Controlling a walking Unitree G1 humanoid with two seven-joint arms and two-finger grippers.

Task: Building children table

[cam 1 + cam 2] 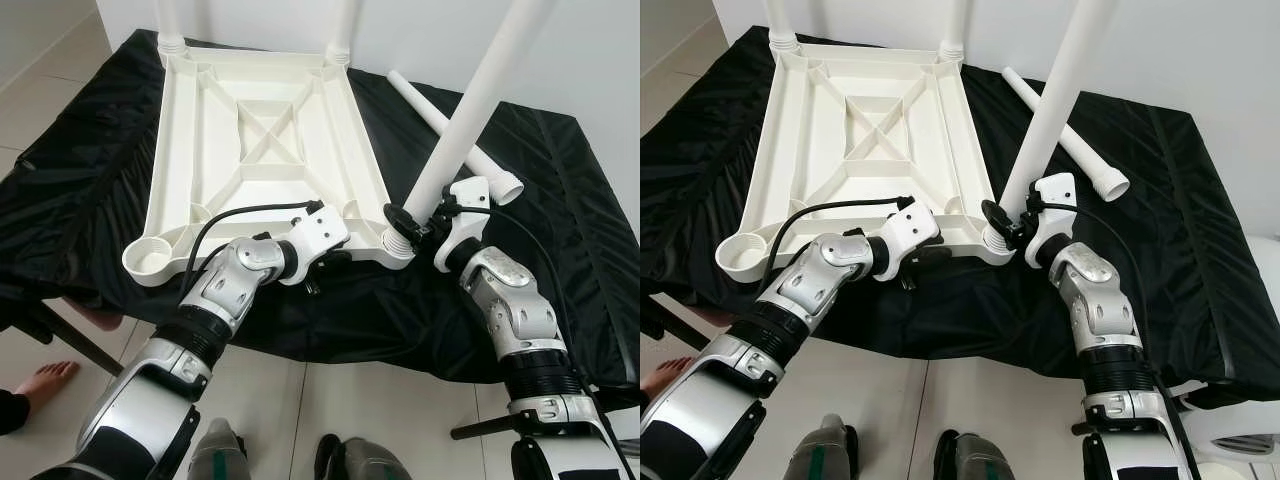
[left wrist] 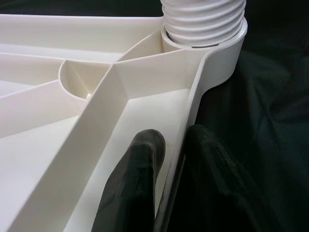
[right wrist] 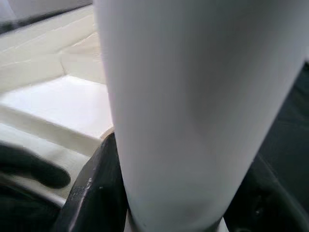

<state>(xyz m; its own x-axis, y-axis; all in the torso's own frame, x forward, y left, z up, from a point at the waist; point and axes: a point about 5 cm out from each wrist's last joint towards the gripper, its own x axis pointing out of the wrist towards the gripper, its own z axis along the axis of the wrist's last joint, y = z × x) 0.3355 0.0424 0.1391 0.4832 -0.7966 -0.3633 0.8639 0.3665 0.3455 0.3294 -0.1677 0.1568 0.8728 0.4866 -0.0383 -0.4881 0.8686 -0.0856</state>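
The white table top (image 1: pixel 250 140) lies upside down on a black cloth (image 1: pixel 80 190). Two legs (image 1: pixel 342 25) stand upright in its far corners. A third white leg (image 1: pixel 480 90) leans to the right out of the near right corner socket (image 1: pixel 398 248). My right gripper (image 1: pixel 420 215) is shut on this leg just above its threaded base, and the leg (image 3: pixel 193 96) sits between the black fingers (image 3: pixel 91 193). My left gripper (image 1: pixel 325 265) is shut on the table top's near rim (image 2: pixel 193 111), one finger on each side. The near left socket (image 1: pixel 150 258) is empty.
A loose white leg (image 1: pixel 420 100) lies on the cloth to the right, behind the held one. A person's bare foot (image 1: pixel 45 380) rests on the tiled floor at the lower left, beside a dark slanted strut (image 1: pixel 70 340). A white wall runs behind.
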